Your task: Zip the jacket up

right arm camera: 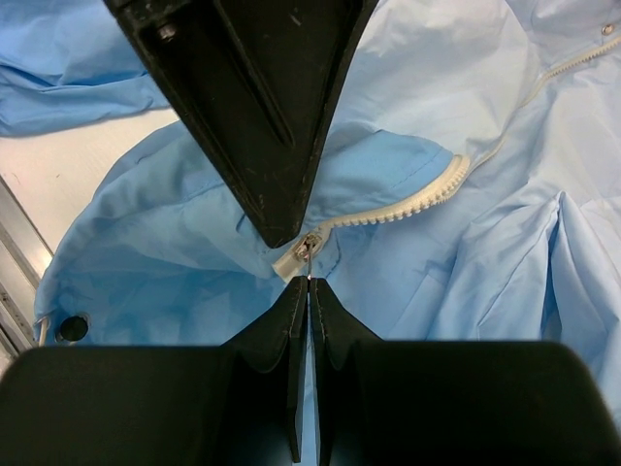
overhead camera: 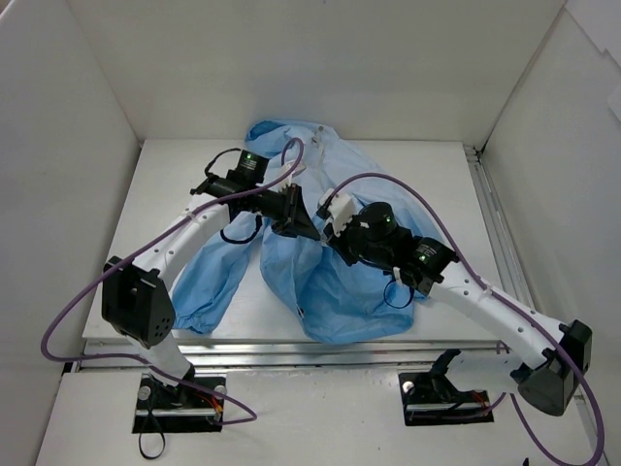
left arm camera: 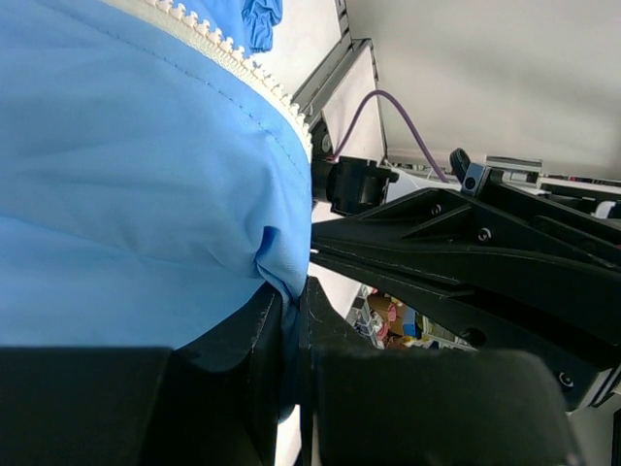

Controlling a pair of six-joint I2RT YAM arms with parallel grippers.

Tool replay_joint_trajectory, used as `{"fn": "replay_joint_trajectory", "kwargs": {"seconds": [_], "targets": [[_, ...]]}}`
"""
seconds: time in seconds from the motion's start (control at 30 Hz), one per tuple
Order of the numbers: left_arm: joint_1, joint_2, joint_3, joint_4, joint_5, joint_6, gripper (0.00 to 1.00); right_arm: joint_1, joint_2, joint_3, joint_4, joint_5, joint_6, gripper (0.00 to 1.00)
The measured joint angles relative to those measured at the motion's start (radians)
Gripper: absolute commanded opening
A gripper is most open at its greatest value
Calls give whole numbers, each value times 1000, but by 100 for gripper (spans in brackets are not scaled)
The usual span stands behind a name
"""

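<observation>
The light-blue jacket (overhead camera: 291, 272) lies crumpled across the middle of the white table (overhead camera: 427, 175). My left gripper (left arm camera: 291, 291) is shut on a fold of the jacket (left arm camera: 126, 194) fabric just below its white zipper (left arm camera: 238, 58). In the right wrist view the zipper (right arm camera: 417, 199) curves down to its metal slider (right arm camera: 309, 247), where it ends. My right gripper (right arm camera: 309, 282) is shut on the slider's thin pull tab, tips right under the slider. The left gripper's black finger (right arm camera: 262, 107) presses the jacket (right arm camera: 466, 107) just above the slider. From above, both grippers meet at the jacket's centre (overhead camera: 312, 228).
White walls close in the table on three sides. An aluminium rail (overhead camera: 495, 223) runs along the table's right edge. Purple cables (overhead camera: 408, 189) loop over both arms. One sleeve (overhead camera: 209, 291) trails toward the front left edge. A drawcord eyelet (right arm camera: 70, 327) sits at the hem.
</observation>
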Motion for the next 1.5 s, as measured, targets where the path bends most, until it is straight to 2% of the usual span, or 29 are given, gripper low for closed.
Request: {"fn": "replay_joint_trajectory", "kwargs": {"seconds": [0.53,1.0,1.1,1.13,1.2,1.27,1.33,1.5], "targets": [[-15,2,0,-63,7,114,0,-39,121,116,-45,6,18,0],[-48,3,-6,-179,64,197,0,-119,219,130,-18,74,73,0],[-47,3,-11,-181,64,216,0,-156,201,130,-18,1,90,2],[-47,3,-11,-182,64,224,0,-172,189,129,-18,-39,97,12],[-43,3,-11,-181,67,249,0,-223,150,119,-18,-144,119,24],[-40,3,-11,-182,68,280,0,-281,107,114,-18,-263,146,29],[-40,3,-11,-182,68,316,0,-327,77,113,-13,-365,171,31],[-40,3,19,-221,60,456,0,-351,83,110,-1,-596,205,27]]}}
